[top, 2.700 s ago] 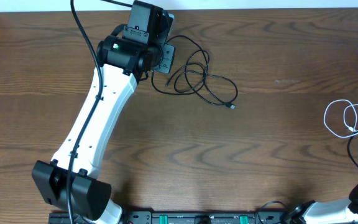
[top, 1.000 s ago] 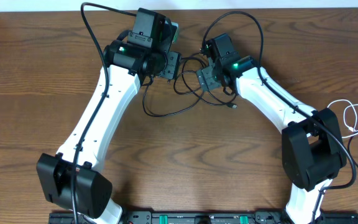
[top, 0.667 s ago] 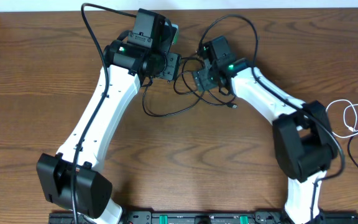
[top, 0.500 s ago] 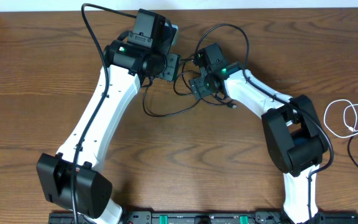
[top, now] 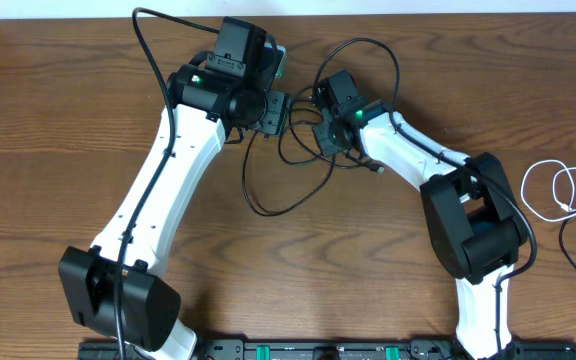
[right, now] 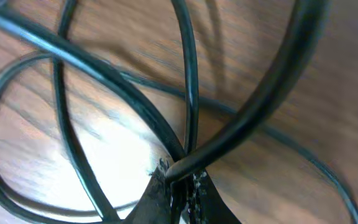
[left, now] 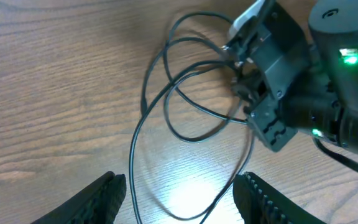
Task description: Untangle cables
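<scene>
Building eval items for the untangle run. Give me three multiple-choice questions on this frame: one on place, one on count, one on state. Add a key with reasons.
1. Where does the white cable lie?
A) at the right edge of the table
B) between the two arms
C) in the left hand

2. How many loose cables lie on the table?
A) one
B) three
C) four

3. The right hand is:
A) open, holding nothing
B) shut on a black cable
C) shut on the white cable

Key:
1 A: in the overhead view it coils far right, well apart from the held black one.
2 B: one white, two black.
3 B: its wrist view shows it pinched on a black strand.
</scene>
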Controlling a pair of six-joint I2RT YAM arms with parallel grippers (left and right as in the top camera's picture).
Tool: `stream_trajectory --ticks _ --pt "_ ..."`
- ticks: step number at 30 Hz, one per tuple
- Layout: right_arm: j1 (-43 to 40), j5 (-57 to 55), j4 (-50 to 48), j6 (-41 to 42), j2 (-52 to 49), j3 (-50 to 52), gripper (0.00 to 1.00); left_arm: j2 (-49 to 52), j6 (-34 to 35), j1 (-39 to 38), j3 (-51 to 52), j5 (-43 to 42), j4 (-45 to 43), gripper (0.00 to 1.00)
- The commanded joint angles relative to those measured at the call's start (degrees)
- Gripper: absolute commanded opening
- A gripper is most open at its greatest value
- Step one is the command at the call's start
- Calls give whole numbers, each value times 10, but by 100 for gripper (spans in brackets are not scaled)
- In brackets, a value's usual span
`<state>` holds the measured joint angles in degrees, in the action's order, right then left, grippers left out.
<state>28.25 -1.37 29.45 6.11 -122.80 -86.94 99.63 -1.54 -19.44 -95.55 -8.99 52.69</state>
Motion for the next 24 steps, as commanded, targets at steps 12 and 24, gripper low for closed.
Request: stream_trajectory --ticks 12,24 --pt "-47 -215 93 -26 356 -76 1 -14 -12 0 -13 11 -11 61" --pt "-270 -300 157 -24 574 -77 1 -14 -12 0 -13 11 -9 61"
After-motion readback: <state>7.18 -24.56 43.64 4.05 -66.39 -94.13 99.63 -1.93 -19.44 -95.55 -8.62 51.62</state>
